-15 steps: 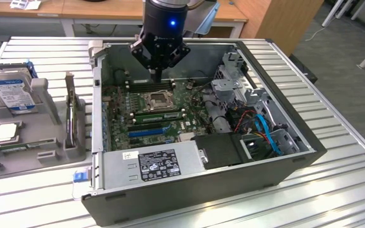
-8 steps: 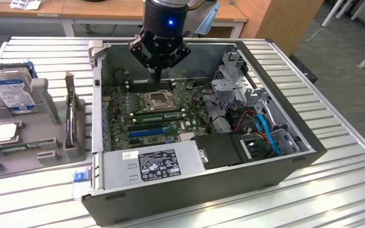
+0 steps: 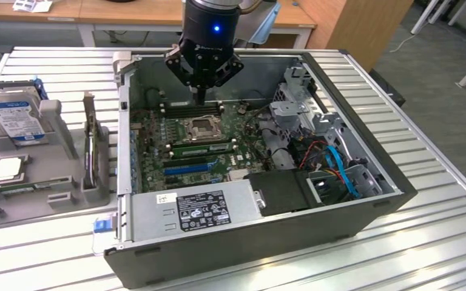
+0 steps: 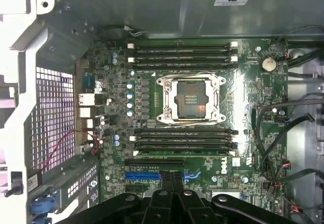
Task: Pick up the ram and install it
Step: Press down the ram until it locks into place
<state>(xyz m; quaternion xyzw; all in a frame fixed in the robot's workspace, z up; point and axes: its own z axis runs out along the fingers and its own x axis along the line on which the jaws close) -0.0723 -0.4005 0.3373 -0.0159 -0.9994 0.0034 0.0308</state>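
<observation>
Ram (image 3: 203,148): one green stick, apparently standing on edge in the memory slot bank (image 4: 183,139) on the power supply (image 3: 194,207) side of the CPU socket (image 3: 201,127). Whether it is fully seated, I cannot tell. Its long axis runs across the exterior view, left to right, parallel to the slots.

Gripper (image 3: 201,97): one, fingers pinched together, nothing visible between them. It hangs over the far slot bank (image 4: 182,56), so the ram lies from it across the socket, toward the power supply.

Count: two slot banks, one socket, one open computer case (image 3: 216,257).
</observation>
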